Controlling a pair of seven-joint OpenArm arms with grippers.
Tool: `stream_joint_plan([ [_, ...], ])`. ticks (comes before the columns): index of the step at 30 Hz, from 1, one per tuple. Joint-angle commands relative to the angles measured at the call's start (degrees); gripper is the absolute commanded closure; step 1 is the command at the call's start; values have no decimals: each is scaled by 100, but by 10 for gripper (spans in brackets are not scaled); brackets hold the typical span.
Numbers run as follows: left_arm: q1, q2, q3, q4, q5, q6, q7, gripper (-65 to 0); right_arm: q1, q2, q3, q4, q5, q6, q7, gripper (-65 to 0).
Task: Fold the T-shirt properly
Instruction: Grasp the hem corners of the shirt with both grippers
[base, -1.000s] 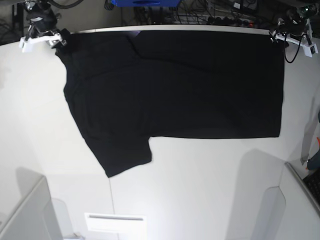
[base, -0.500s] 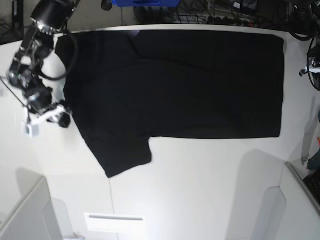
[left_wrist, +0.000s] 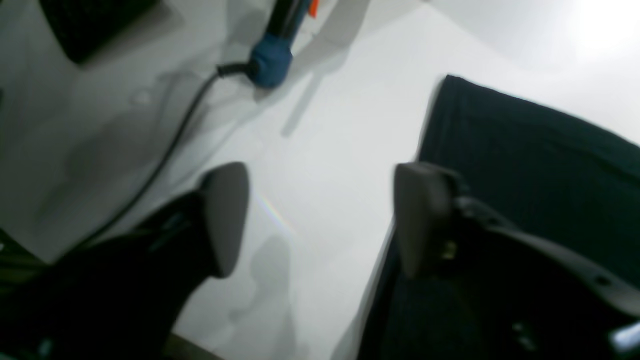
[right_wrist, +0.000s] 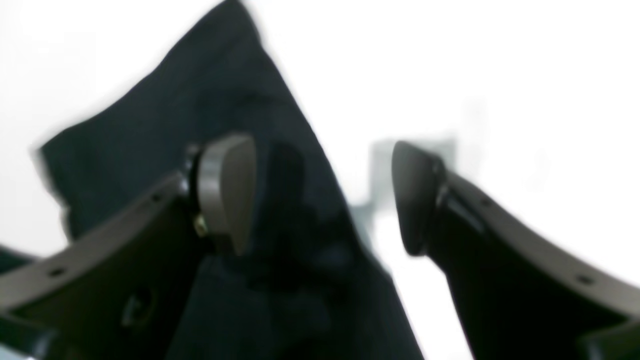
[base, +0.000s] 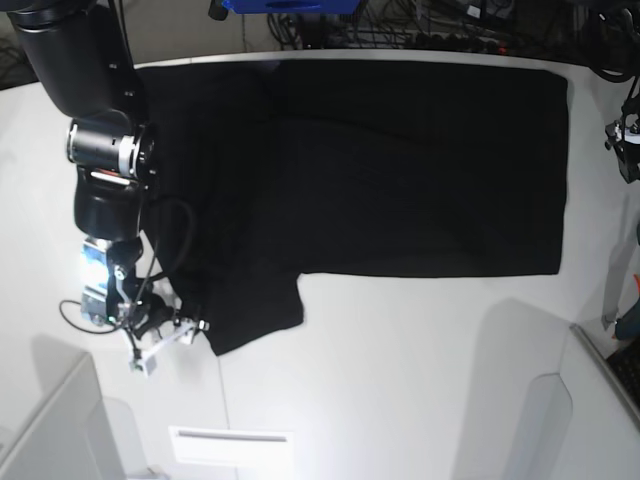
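On table (base: 400, 380): T-shirt (base: 400, 170) part-folded, sleeve left — our right gripper (right_wrist: 320, 195) and left gripper (left_wrist: 320, 220) spread, empty.

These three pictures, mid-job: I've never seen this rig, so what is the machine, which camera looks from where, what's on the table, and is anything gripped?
It is a robot with two arms. The base view looks down on a white table where a black T-shirt lies part-folded. The other two views come from cameras on the wrists. The right gripper hangs open over the sleeve at the shirt's near corner. The left gripper is open over the shirt's side edge, beside a blue-ended cable. Neither holds anything.
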Motion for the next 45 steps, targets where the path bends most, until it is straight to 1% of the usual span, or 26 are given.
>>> stream_joint_plan([
  [1, 19, -137, -38, -50, -27, -6, -97, -469, 188, 47, 4, -33, 29, 39, 91, -402],
  [3, -87, -269, 41, -331, -27, -6, -97, -471, 170, 47, -5, -51, 21, 39, 108, -402],
  [6, -210, -507, 340, -806, 8, -6, -97, -471, 29, 47, -49, -51, 21, 48, 108, -402],
  [10, -509, -656, 683, -1193, 17, 3, -97, -471, -129, 12, -533, -51, 29, 48, 135, -402],
  [12, -684, -665, 771, -1351, 17, 12, -97, -471, -182, 3, -550, 11, 38, 48, 152, -383],
  [14, -931, -665, 920, -1483, 17, 20, -97, -471, -199, 3, -550, 72, 38, 48, 152, -320],
  [15, -1071, -665, 1026, -1562, 34, 29, -97, -471, -199, 3, -559, 72, 38, 48, 152, -275],
  [17, -1353, -665, 1263, -1729, 236, 38, -97, -471, -199, 3, -585, 72, 38, 48, 144, -207],
  [18, -1555, -665, 1422, -1835, 430, 38, -97, -471, -199, 3, -585, 72, 38, 48, 117, -185],
  [20, -2029, -638, 1729, -2116, 1028, 38, -97, -471, -199, 3, -585, 72, 38, 48, 117, -152],
  [22, -2469, -621, 1844, -2432, 1485, 38, -97, -471, -199, 3, -585, 72, 38, 48, 117, -125],
  [23, -2680, -612, 1852, -2608, 1669, 38, -97, -471, -208, 3, -585, 72, 38, 48, 126, -95],
  [25, -3084, -603, 1887, -3004, 1880, 38, -97, -471, -226, 3, -559, 81, 38, 57, 135, 0],
  [28, -3585, -612, 1905, -3505, 2021, 38, -97, -471, -217, 3, -559, 81, 47, 57, 144, 0],
  [32, -4104, -621, 2529, -4085, 2346, 38, -106, -471, -208, 3, -559, 90, 47, 57, 144, 0],
  [37, -4596, -603, 3030, -4745, 2417, 38, -141, -471, -217, 3, -550, 195, 47, 57, 144, 0],
  [41, -4939, -603, 3074, -5307, 2434, 38, -150, -471, -296, -76, -568, 547, 47, 57, 108, 0],
  [45, -5010, -603, 3083, -5457, 2434, 38, -158, -471, -322, -111, -585, 644, 47, 57, 38, 0],
])
